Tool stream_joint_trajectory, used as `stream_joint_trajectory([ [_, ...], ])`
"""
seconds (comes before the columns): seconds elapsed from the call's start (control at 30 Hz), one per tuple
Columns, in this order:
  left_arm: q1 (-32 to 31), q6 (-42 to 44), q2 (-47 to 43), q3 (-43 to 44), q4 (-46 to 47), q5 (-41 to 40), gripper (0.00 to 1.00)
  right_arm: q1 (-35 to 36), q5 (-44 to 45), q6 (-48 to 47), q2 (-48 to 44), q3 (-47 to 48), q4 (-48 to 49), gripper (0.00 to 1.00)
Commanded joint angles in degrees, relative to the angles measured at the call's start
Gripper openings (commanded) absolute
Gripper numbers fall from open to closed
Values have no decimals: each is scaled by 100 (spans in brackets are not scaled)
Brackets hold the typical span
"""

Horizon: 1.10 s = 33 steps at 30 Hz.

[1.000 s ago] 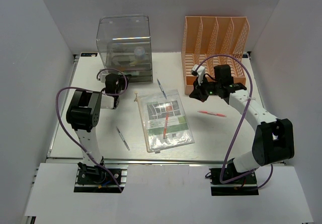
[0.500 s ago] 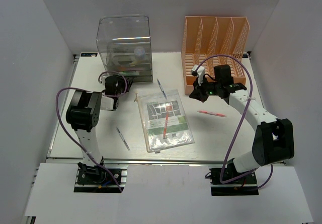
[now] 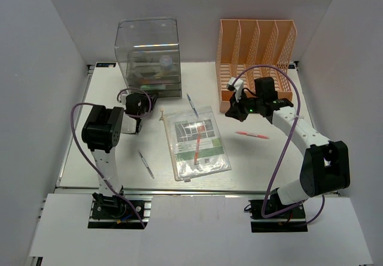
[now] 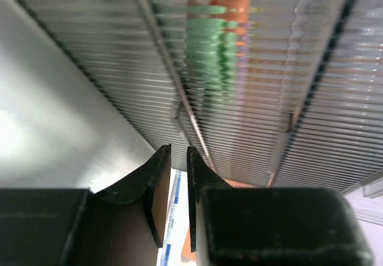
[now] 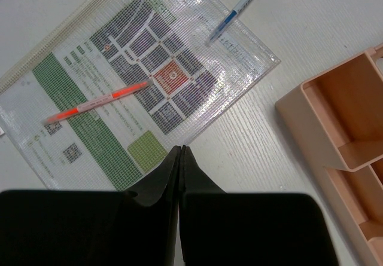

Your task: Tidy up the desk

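Observation:
The white desk carries a clear mesh pouch with printed sheets and a red pen lying on it. A second red pen, a blue pen and a grey pen lie loose. My left gripper is at the front of the clear drawer box; in the left wrist view its jaws stand a narrow gap apart with nothing between them, tips at the ribbed drawer front. My right gripper is shut and empty, hovering by the pouch's corner.
The orange file rack stands at the back right, and its corner shows in the right wrist view. A beige zip runs along the pouch's left edge. White walls close in the left, right and back sides.
My left gripper has moved slightly down, up against the drawer box front. The right arm has not moved.

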Motion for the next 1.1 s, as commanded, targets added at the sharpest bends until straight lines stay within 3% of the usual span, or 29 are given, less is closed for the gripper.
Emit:
stream_joint_trajectory([
  [0.0,36,-140,54,-130,588,-211,27,-30,-141,-66,15,-12,-46,0],
  [0.27,36,-201,257,-350,1212,-431,32,-30,-168,-75,59,-12,-64,0],
  [0.47,36,-298,353,-710,2231,-264,41,-30,-150,-92,94,5,-81,0],
  [0.63,36,-333,318,-702,2101,-325,45,-30,-194,-92,94,14,-98,0],
  [1.07,36,-369,757,-271,2136,-457,42,-30,-176,-145,112,23,-134,0],
])
